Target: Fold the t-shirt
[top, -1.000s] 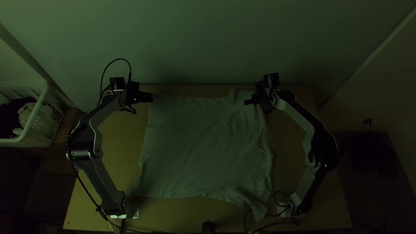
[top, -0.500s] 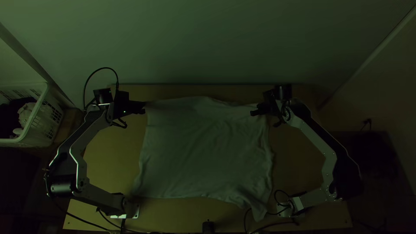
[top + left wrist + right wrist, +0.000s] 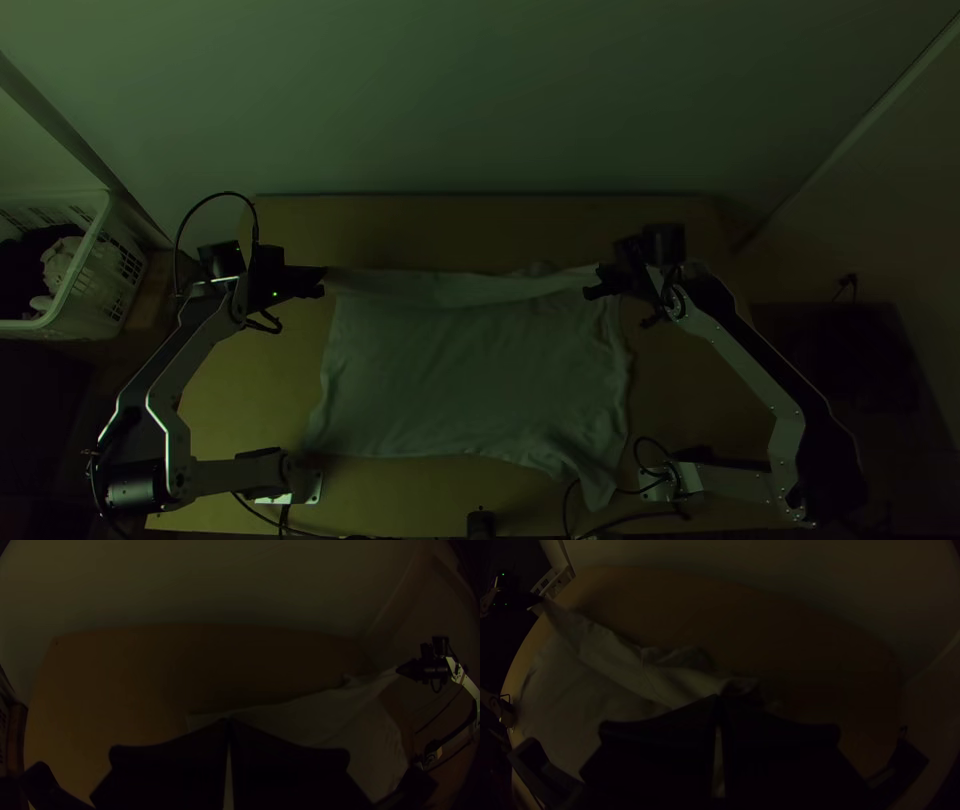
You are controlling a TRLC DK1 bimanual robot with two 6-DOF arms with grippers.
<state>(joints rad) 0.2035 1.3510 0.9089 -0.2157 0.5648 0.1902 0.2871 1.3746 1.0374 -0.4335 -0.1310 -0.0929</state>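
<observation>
Noted behind the table a plain, pale wall [image 3: 480, 110], dim, with a darker slanting joint at either side. Noted before it a light wooden table [image 3: 430, 222], bare along the far edge and down both sides. Located the t-shirt [image 3: 465, 370] over the table's middle, between the two arms. Found plain and pale, mostly spread flat, roughly four-sided, with shallow wrinkles over the body and rippled right and left edges. Observed a band along the far side, drawn between both grippers and marked off by a long crease, with a small bunch near the right end. Recorded the near right corner as a narrow point towards the table's near edge. Cannot tell front from back. Sighted left of the table a white slatted basket [image 3: 86, 265], holding dark and pale cloth. Found the left gripper [image 3: 323, 282] closed, tips together, on the t-shirt's far left corner. Found the right gripper [image 3: 589, 284] likewise closed, pinching the far right corner. Logged a small black device [image 3: 481, 523] at the near edge.
</observation>
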